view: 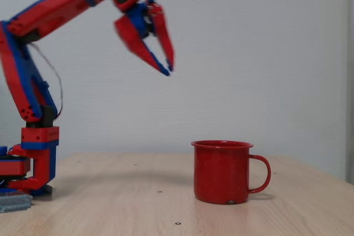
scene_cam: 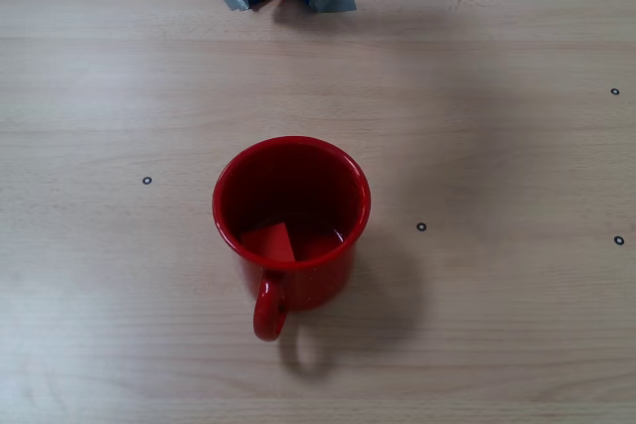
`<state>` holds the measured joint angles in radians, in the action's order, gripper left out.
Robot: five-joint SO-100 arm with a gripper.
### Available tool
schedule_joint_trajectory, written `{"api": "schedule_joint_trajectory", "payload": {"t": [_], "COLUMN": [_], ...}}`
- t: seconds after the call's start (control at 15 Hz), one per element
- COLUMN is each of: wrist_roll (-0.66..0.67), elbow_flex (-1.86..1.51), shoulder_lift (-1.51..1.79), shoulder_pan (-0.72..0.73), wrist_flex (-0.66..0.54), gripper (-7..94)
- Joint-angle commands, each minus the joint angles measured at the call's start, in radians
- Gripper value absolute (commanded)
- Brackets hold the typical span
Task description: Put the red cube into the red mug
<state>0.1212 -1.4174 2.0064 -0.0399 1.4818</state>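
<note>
Inside red mug [scene_cam: 224,196], red cube [scene_cam: 268,243] tilted; handle toward camera.

The red mug [scene_cam: 291,225] is glossy red outside and the same red inside, with faint pale speckles on its wall in a fixed view [view: 222,172]. Within the mug, the red cube [scene_cam: 268,243] is a flat, matte red, slightly lighter than the shadowed inner wall around it. The tabletop [scene_cam: 497,146] around the mug is pale wood with fine horizontal grain, dotted with small black rings. Up and left of the mug in a fixed view, the arm [view: 41,17] is red with blue joints and black parts; its pincer [view: 167,69] is red with dark blue tips. Behind the mug, the wall [view: 265,53] is plain pale grey.
</note>
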Motion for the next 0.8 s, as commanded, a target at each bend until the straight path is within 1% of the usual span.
{"api": "schedule_joint_trajectory", "payload": {"t": [0.0,0.13,0.33,0.47,0.53,0.73], "wrist_roll": [0.025,0.017,-0.025,-0.086,-0.087,-0.097], "elbow_flex": [-0.291,-0.683,-1.058,-1.261,-1.361,-1.580], "shoulder_lift": [0.293,0.545,0.784,0.936,1.012,1.221], "shoulder_pan": [-0.008,0.028,0.083,0.120,0.137,0.163], "wrist_flex": [-0.137,-0.301,-0.426,-0.460,-0.477,-0.476], "gripper": [0,0,0,0,0,0]}}
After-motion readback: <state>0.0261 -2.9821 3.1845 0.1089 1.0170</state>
